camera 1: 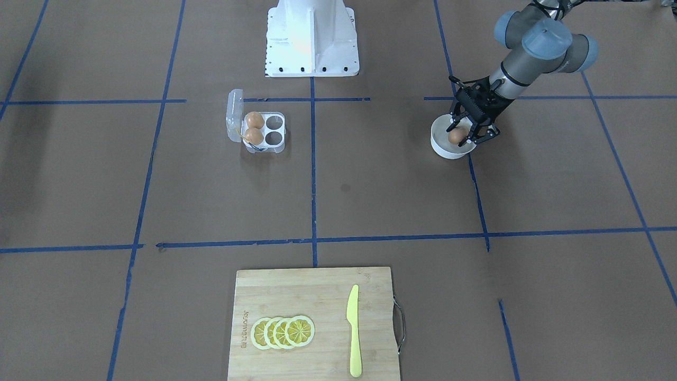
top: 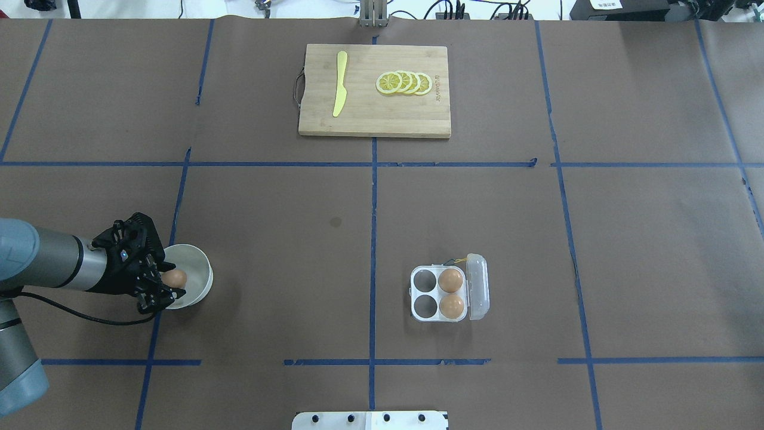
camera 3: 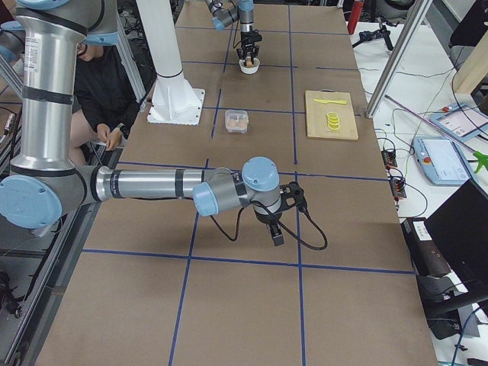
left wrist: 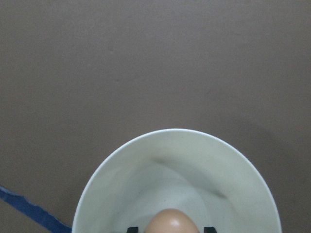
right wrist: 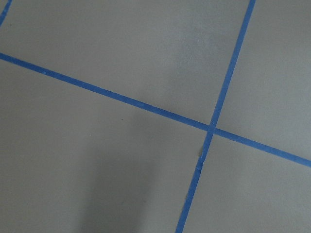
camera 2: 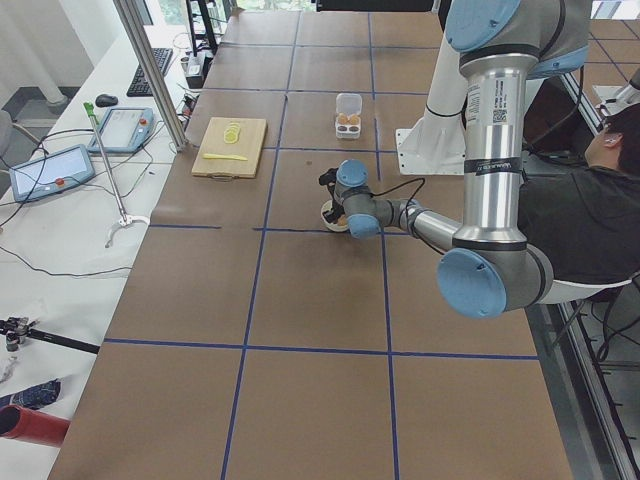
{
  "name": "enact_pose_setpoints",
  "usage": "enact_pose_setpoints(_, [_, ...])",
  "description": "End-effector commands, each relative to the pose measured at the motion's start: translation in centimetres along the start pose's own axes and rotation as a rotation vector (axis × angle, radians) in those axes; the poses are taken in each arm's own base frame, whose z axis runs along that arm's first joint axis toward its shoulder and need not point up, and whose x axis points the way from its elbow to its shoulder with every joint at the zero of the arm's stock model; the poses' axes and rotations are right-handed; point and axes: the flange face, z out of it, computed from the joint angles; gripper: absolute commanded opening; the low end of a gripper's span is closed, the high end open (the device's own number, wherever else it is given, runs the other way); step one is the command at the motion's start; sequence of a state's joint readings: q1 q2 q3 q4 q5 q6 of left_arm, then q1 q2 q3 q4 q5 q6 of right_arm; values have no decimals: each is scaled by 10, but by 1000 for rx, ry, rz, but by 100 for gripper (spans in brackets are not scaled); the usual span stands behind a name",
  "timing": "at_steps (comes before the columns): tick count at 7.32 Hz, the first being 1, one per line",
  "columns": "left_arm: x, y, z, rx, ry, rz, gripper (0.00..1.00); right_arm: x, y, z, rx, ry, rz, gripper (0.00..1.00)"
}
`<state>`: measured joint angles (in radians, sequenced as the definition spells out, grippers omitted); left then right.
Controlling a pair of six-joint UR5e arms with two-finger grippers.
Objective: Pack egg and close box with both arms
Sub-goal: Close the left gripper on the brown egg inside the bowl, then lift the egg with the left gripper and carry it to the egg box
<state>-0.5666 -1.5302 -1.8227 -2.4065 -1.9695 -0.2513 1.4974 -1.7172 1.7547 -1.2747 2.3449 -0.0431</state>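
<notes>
My left gripper (camera 1: 465,138) reaches into a round white bowl (camera 1: 441,148) and is closing on the brown egg (camera 1: 456,136). The overhead view shows the same egg (top: 176,278) between the gripper's fingers (top: 156,294). In the left wrist view the egg (left wrist: 170,222) sits at the bottom edge, over the bowl (left wrist: 194,160). The clear box (top: 425,306) stands open with its lid (top: 479,286) folded back. It holds two brown eggs (top: 450,279) and two cups are bare. My right gripper (camera 3: 276,235) hangs over bare table far from the box. I cannot tell whether it is open or shut.
A wooden cutting board (top: 358,122) with lemon slices (top: 404,83) and a yellow knife (top: 340,91) lies at the table's far side. The white pedestal base (camera 1: 311,39) stands at the robot's side. Blue tape lines cross the brown table.
</notes>
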Motion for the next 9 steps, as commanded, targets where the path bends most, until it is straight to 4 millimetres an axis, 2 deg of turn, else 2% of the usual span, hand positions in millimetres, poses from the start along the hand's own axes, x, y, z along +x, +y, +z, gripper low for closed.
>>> enact_pose_setpoints(1, [-1, -3, -8, 13, -6, -2, 0, 0, 1, -1, 2, -4, 3, 100])
enact_pose_setpoints(2, [1, -14, -12, 40, -2, 21, 0, 0, 1, -1, 2, -10, 3, 100])
enact_pose_setpoints(3, [9, -32, -29, 93, 4, 45, 0, 0, 1, -1, 2, -13, 3, 100])
enact_pose_setpoints(4, [11, -78, -51, 194, 3, 75, 0, 1, 1, -2, 5, -12, 6, 100])
enact_pose_setpoints(5, [10, -118, -83, 335, 2, 124, 6, 1, 1, -2, 5, -12, 6, 100])
enact_pose_setpoints(6, [2, -125, -95, 365, 13, 194, 0, 1, 1, -2, 5, -12, 6, 100])
enact_pose_setpoints(7, [11, -148, -106, 446, 23, 313, 0, 1, 1, -2, 5, -12, 6, 100])
enact_pose_setpoints(9, [17, -200, -102, 543, -9, 357, 0, 1, 1, -3, 6, -11, 7, 100])
